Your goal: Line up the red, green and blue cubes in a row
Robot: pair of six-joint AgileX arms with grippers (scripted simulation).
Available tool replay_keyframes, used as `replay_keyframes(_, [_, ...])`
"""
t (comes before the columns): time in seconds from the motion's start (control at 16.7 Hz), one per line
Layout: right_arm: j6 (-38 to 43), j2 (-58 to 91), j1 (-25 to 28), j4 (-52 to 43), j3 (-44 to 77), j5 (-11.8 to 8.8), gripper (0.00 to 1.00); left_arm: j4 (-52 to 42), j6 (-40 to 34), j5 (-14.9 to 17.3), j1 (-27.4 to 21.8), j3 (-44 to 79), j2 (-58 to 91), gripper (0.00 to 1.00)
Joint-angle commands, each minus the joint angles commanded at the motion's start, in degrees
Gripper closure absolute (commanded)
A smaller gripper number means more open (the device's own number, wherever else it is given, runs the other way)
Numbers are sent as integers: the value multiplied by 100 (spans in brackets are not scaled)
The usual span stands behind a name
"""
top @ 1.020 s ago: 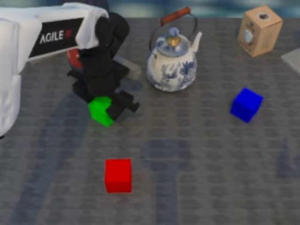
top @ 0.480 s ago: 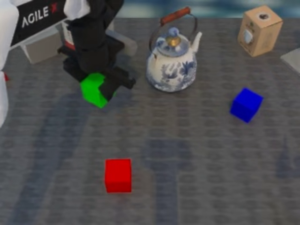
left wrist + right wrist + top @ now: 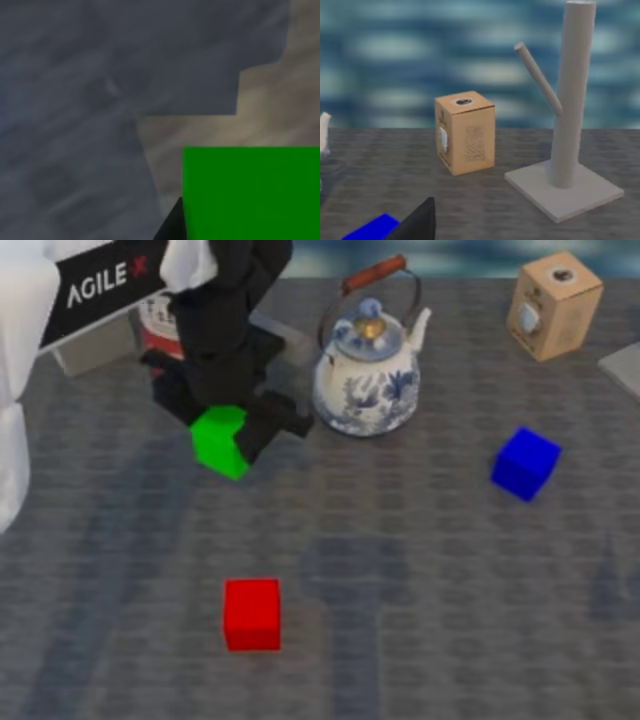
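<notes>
The left gripper point(image 3: 232, 432) is pinching the green cube point(image 3: 219, 440) just left of the teapot point(image 3: 367, 365). The red cube point(image 3: 251, 613) is sitting on the table point(image 3: 420, 620) well below the teapot, the blue cube point(image 3: 525, 463) lying to the teapot's lower right.

green cube point(image 3: 219, 438), red cube point(image 3: 251, 613), blue cube point(image 3: 525, 462), blue-and-white floral teapot point(image 3: 366, 375), tan box point(image 3: 553, 304)
</notes>
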Motion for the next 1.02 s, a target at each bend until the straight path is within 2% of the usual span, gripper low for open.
replay_keyframes(0.18, [0, 0, 0, 0, 0, 0, 0, 5, -1085, -23, -499, -221, -168, 100])
replay_keyframes(0.48, [0, 0, 0, 0, 0, 0, 0, 31, -3652, -68, -1521, -802, -577, 100])
replay_keyframes(0.66, [0, 0, 0, 0, 0, 0, 0, 91, -4910, -102, -2067, -1139, -867, 100])
replay_keyframes(0.84, [0, 0, 0, 0, 0, 0, 0, 176, -5636, -140, -2432, -1364, -1123, 100])
replay_keyframes(1.02, [0, 0, 0, 0, 0, 0, 0, 212, -5819, -155, -2534, -1425, -1209, 100])
